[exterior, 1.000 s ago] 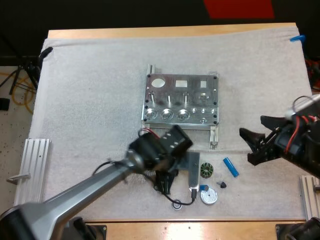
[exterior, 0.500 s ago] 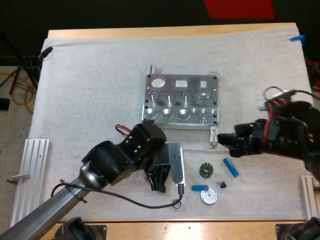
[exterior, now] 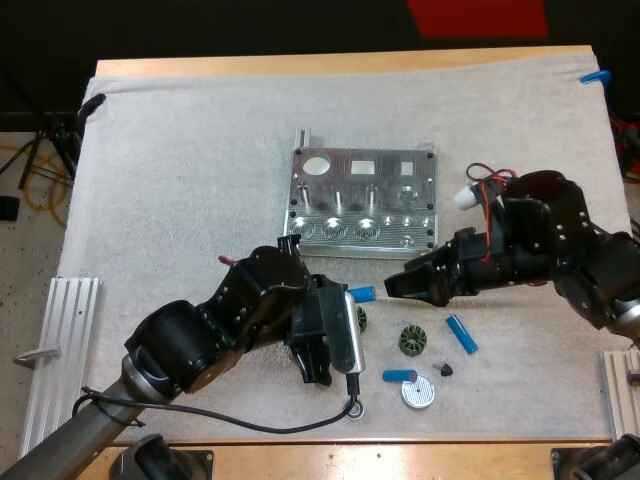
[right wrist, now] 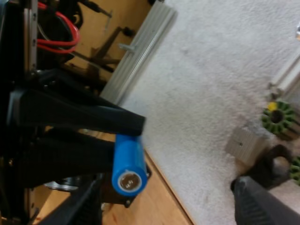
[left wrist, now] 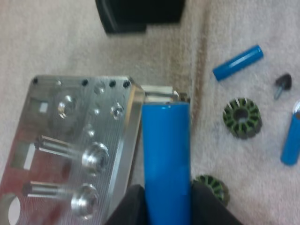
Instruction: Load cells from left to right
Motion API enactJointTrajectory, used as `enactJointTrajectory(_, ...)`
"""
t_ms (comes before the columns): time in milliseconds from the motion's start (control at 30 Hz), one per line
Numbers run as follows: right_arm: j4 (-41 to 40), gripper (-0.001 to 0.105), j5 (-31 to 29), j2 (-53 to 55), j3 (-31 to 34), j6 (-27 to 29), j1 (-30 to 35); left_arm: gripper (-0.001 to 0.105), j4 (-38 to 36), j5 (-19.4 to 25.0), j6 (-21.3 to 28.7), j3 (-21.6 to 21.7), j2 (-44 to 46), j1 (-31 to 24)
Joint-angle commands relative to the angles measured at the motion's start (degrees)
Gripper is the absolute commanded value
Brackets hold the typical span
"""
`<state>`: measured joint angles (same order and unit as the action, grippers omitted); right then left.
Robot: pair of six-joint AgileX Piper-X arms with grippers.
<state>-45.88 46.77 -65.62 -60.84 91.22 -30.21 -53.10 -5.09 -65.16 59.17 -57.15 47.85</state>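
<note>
**Closing the gap for a hand-over**

The left gripper (left wrist: 167,205), low over the loose parts at the near edge of the mat (exterior: 180,180) a second ago, has risen and turned. It is clamped on a blue cell (exterior: 362,293). The cell lies level with its free end pointing right, just off the near edge of the metal fixture (exterior: 362,200) at the mat's centre. No blue shows in the fixture, so loading has probably not begun.

The right gripper (exterior: 392,286), at the mat's right edge a second ago, has swung in to the cell's free end. Its fingers (right wrist: 265,199) stand apart, clear of the cell. This suggests a transfer between the arms, not a direct insertion.

A spare cell (exterior: 402,376) and a second spare cell (exterior: 460,333) lie unmoved toward the near edge, right of centre, beside a dark toothed ring (exterior: 413,340).
</note>
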Motion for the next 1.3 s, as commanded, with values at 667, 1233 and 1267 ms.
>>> enactJointTrajectory(667, 5.2, 0.059, -0.7, -3.7, -0.4, -2.4, -5.5, 0.0, 5.8, -2.3, -0.6, 0.0, -2.9, -0.1)
enactJointTrajectory(1233, 5.0, 0.0, -2.0, -3.7, -0.4, -2.2, -5.5, 0.0, 4.1, -2.3, -0.4, 0.0, -2.9, -0.1)
enactJointTrajectory(1267, 5.0, 0.0, -2.0, -3.7, -0.4, -2.2, -5.5, 0.002, 3.9, -2.3, -0.4, 0.0, -2.9, -0.1)
